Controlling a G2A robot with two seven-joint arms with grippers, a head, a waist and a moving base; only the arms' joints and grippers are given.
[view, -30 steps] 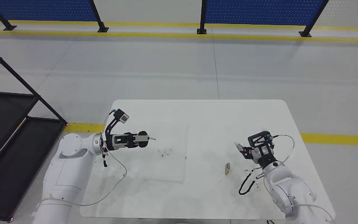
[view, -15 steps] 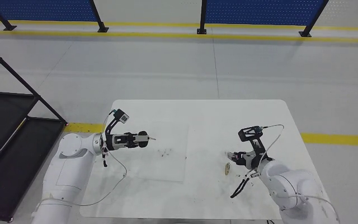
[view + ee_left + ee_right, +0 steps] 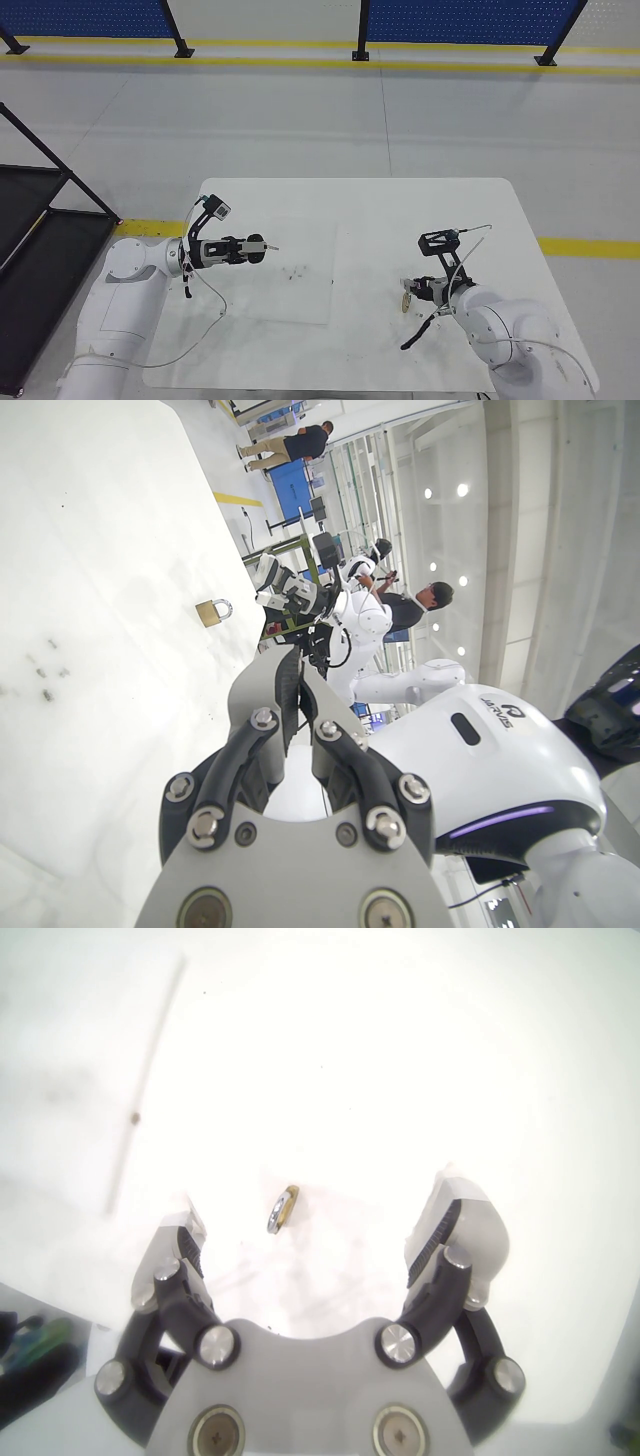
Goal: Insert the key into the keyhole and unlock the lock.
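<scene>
Right jaws spread, lock point(image 3: 282, 1209) just ahead — left jaws closed.

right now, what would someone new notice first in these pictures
The small brass padlock catches the eye first. It lies alone on the white table, on the right arm's side, with the right gripper open just short of it. On the other side, the left gripper is shut on a thin metal piece, apparently the key, whose tip points toward the table's middle.
</scene>
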